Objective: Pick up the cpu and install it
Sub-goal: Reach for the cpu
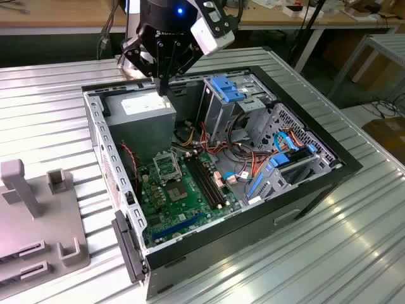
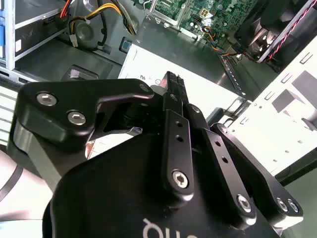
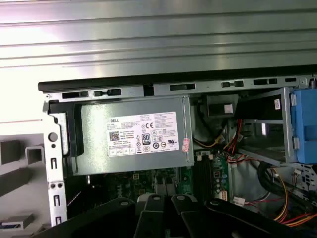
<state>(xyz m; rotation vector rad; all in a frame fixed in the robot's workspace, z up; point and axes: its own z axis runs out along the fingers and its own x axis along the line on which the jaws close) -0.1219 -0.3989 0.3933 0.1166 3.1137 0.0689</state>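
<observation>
Gripper [image 1: 163, 88] over power supply [image 1: 142, 123] (grey box)

Bright, even light falls from above. The ribbed metal tabletop [image 1: 354, 240] around the computer case [image 1: 310, 193] gives pale streaks of glare, and beyond the case it is almost white in the first wrist view. Inside the case it is dimmer, with deep shadow beside the power-supply box [image 1: 142, 123]. The black gripper [image 2: 172, 82] shows only soft grey highlights.

Power supply [image 1: 140, 120] sits in case [image 1: 104, 158]; gripper [image 1: 163, 88] seemingly just above it.
</observation>
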